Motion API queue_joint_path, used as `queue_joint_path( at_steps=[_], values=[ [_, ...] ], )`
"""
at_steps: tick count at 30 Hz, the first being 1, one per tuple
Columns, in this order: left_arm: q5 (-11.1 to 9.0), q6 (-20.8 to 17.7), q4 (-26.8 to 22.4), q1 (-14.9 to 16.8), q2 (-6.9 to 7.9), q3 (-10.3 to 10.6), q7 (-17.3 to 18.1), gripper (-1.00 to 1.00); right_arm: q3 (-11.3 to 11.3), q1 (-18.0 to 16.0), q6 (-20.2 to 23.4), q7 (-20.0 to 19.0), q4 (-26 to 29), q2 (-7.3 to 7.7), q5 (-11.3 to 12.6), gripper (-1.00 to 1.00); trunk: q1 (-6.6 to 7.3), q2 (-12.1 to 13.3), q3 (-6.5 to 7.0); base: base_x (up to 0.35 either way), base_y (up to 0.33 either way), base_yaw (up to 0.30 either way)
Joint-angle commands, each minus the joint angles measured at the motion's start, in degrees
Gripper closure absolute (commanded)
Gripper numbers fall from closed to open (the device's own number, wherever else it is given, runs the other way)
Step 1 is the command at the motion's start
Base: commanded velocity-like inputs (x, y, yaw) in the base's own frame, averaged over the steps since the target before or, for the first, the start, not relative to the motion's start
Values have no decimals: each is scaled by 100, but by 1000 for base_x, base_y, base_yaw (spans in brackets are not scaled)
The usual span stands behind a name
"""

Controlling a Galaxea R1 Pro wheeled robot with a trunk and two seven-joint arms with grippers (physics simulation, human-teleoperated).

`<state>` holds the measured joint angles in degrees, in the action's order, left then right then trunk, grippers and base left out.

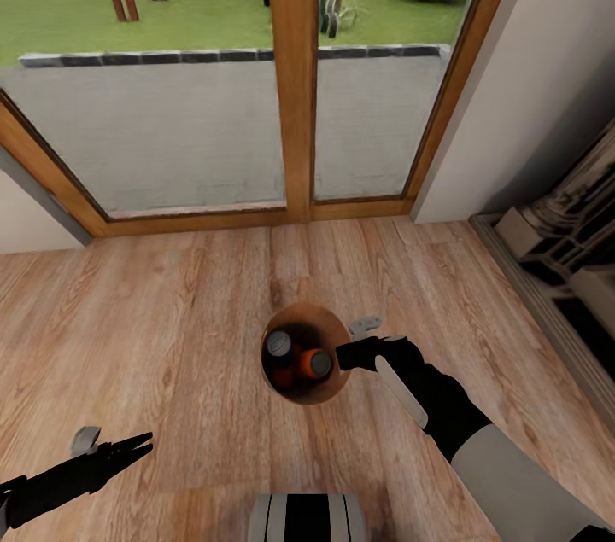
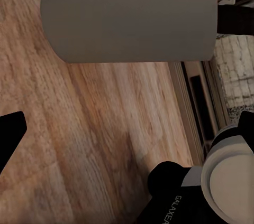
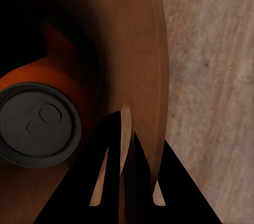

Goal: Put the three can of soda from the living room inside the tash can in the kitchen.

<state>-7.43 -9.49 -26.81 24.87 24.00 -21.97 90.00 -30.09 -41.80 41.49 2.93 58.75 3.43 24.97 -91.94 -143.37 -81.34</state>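
Tash can [image 1: 295,389] hangs over the wood floor [image 1: 171,329], carried by its rim, a little in front of the robot's trunk. Copper-brown inside visible from above. Two cans of soda inside: one orange can [image 1: 314,364] lying toward the right pincer, a second can [image 1: 278,344] with silver top beside it, body colour hard to tell in the shadow. A third can cannot be made out.

Right pincer [image 1: 346,354] closed on the bucket's rim at its right side; in the right wrist view the fingers [image 3: 114,182] straddle the thin wall [image 3: 143,76], one in, one out. Right arm reaches forward and inward, forearm angled across the floor.

Left pincer [image 1: 137,444] low at the left, well apart from the bucket, fingers spread open, holding nothing. Its wrist camera sees the bucket's grey outside [image 2: 129,18].

Ahead: wood-framed glass doors [image 1: 293,72], patio and lawn beyond. Dark fireplace surround [image 1: 564,252] along the right wall.
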Motion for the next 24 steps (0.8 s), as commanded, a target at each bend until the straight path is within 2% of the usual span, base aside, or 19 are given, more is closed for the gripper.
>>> queue_joint_path(
  at_steps=[1,16,19,24],
  values=[
    [2,0,0,-1,0,0,0,-100,2,-1,-10,-30,3,-4,122,100,1,0,0,0,0,0],
    [5,2,0,0,0,0,0,-100,-6,-3,-10,-30,5,-9,122,100,-2,-2,-22,0,0,0],
    [5,1,3,0,0,0,0,-100,-6,-3,-10,-30,5,-9,122,100,-10,-6,-88,0,0,0],
    [4,1,2,0,0,0,0,-100,-6,0,-10,-30,4,-9,122,100,-10,-6,-88,0,0,0]
  ],
)
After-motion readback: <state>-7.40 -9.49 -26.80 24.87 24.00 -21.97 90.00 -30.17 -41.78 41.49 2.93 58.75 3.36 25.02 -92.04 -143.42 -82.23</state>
